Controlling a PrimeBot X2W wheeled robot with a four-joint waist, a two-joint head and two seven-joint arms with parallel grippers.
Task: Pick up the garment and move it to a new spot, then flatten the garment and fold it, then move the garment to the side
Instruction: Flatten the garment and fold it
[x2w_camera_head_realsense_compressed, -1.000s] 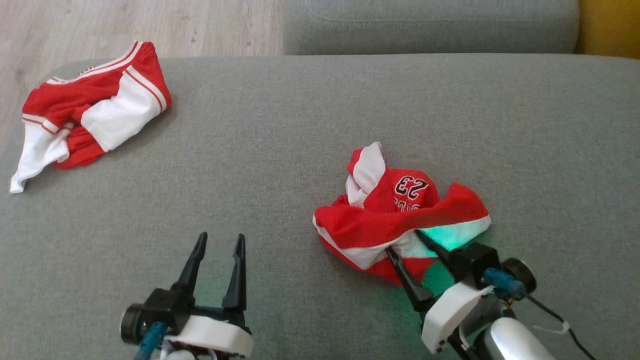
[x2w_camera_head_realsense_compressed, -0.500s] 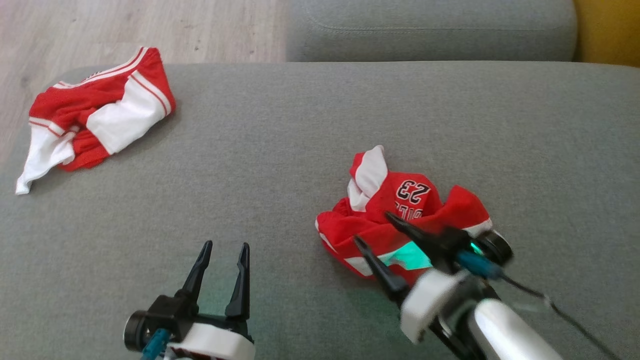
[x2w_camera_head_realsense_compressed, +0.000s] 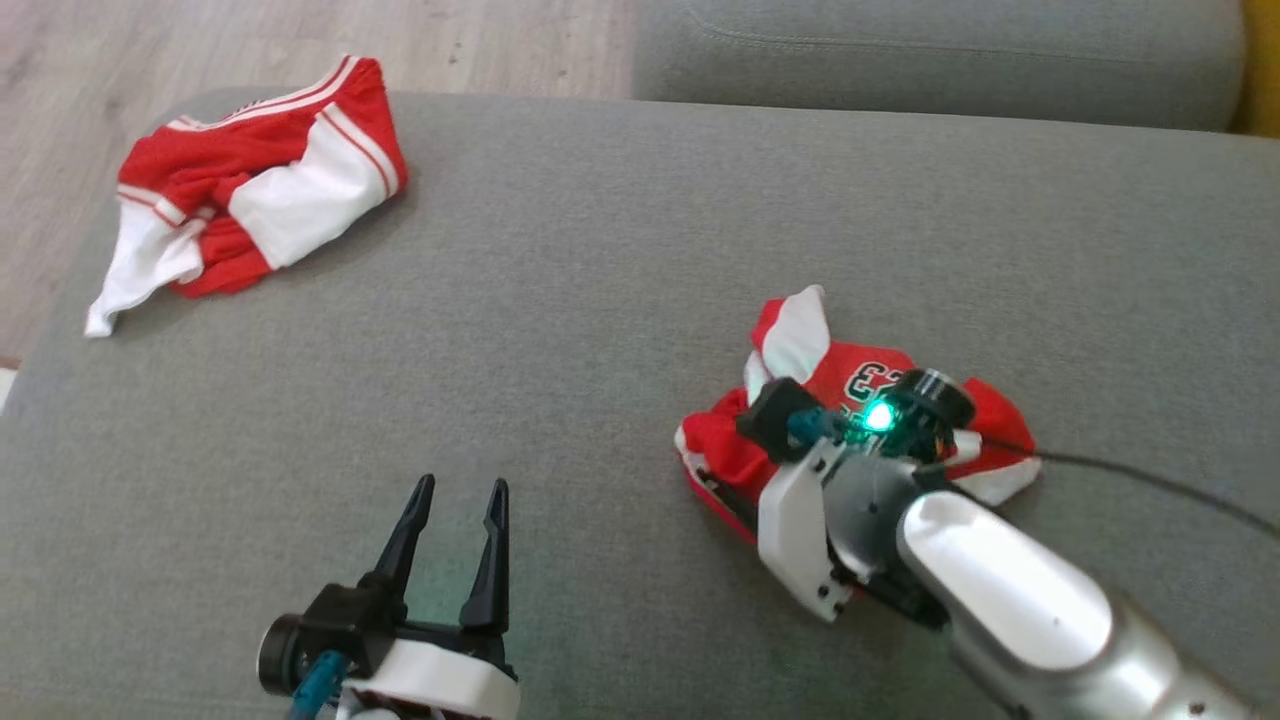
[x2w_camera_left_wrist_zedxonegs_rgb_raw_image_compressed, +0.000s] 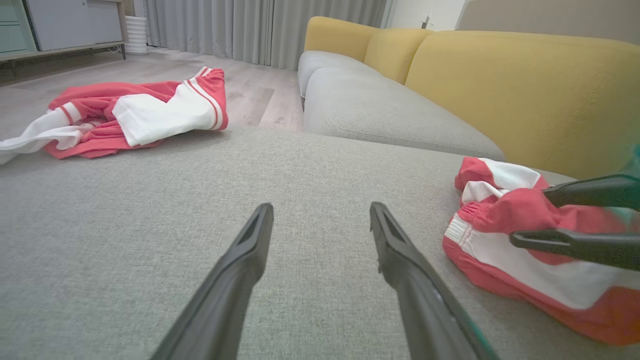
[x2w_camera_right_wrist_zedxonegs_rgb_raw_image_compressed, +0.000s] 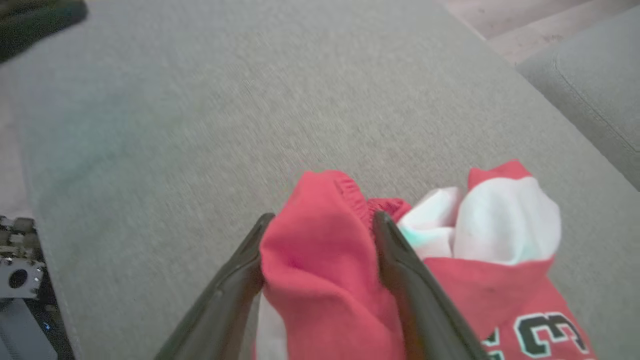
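Barely begun: crumpled red-and-white sports garment right of centre on the grey cushion, unlifted. Right gripper spread wide astride its red fold, not clamped; left gripper open, empty. Moving, flattening, folding all to come.

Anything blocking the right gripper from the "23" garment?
Nothing visible. The right gripper is at the garment, jaws open, with a red fold sitting between its fingers. Around them lies bare cushion.
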